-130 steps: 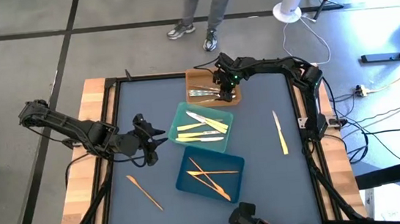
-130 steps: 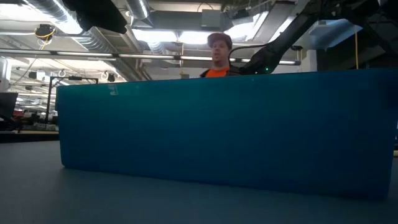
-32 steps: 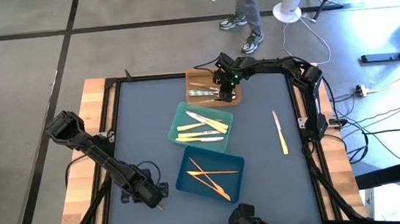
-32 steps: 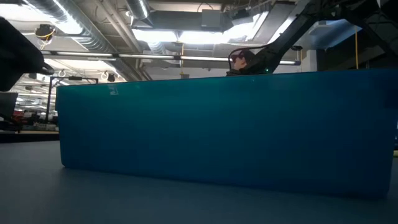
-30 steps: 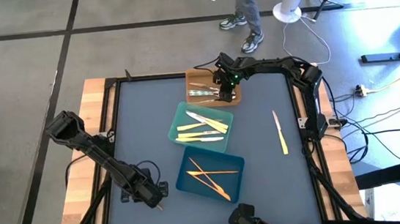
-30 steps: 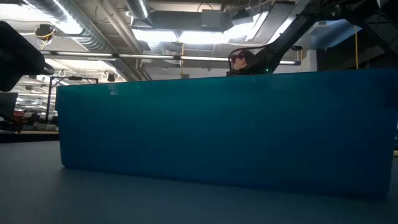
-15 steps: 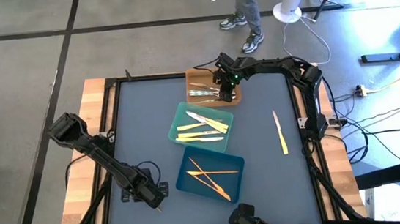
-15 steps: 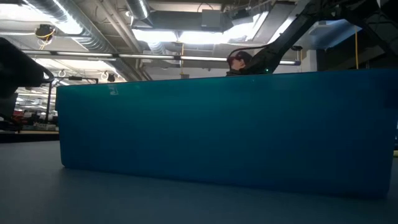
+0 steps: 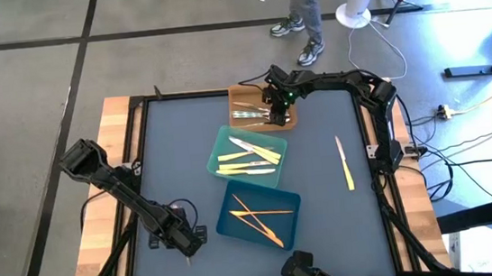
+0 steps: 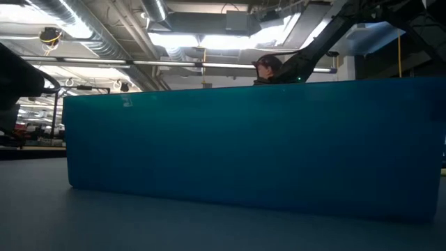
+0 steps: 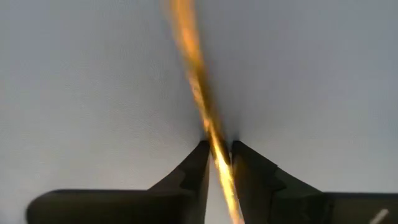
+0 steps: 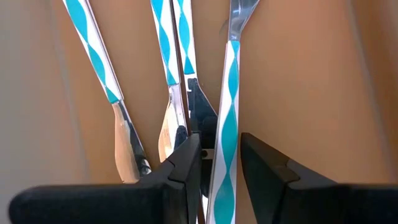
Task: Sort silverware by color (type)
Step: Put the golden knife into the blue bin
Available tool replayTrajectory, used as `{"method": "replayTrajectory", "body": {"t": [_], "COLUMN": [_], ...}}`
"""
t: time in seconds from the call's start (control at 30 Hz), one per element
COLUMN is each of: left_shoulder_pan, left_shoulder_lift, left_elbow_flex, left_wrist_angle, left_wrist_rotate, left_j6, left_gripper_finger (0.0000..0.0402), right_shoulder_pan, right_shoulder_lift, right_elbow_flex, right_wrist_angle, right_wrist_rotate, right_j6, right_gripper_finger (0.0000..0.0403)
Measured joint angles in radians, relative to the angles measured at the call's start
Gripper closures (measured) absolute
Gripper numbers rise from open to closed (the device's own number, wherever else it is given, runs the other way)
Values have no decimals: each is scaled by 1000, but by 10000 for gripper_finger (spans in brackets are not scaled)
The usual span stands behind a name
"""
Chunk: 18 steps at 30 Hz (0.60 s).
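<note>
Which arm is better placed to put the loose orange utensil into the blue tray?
Left: its fingers already close on the orange utensil, beside the blue tray. The right gripper is over the orange tray.

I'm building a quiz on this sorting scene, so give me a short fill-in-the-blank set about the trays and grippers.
The left gripper is closed on an ____ utensil.
The right gripper is over the ____ tray.
The pale yellow utensils lie in the ____ tray.
One pale yellow utensil lies loose on the ____.

Missing words: orange; orange; teal-green; table
</note>
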Motion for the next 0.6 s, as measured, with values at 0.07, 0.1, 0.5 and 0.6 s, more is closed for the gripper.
{"method": "replayTrajectory", "body": {"t": [0.07, 0.1, 0.5, 0.6], "left_shoulder_pan": [0, 0, -1, -1], "left_shoulder_lift": [0, 1, 1, 2], "left_elbow_flex": [0, 0, 0, 0], "left_wrist_angle": [0, -1, -5, -5], "left_wrist_rotate": [-1, -1, -7, -7], "left_j6": [0, 0, 11, 29], "left_gripper_finger": [352, 357, 378, 379], "right_shoulder_pan": [0, 0, 0, 0], "right_shoulder_lift": [0, 0, 0, 0], "right_elbow_flex": [0, 0, 0, 0], "right_wrist_angle": [0, 0, 0, 0], "right_wrist_rotate": [0, 0, 0, 0], "right_j6": [0, 0, 0, 0], "right_gripper_finger": [299, 299, 299, 299]}}
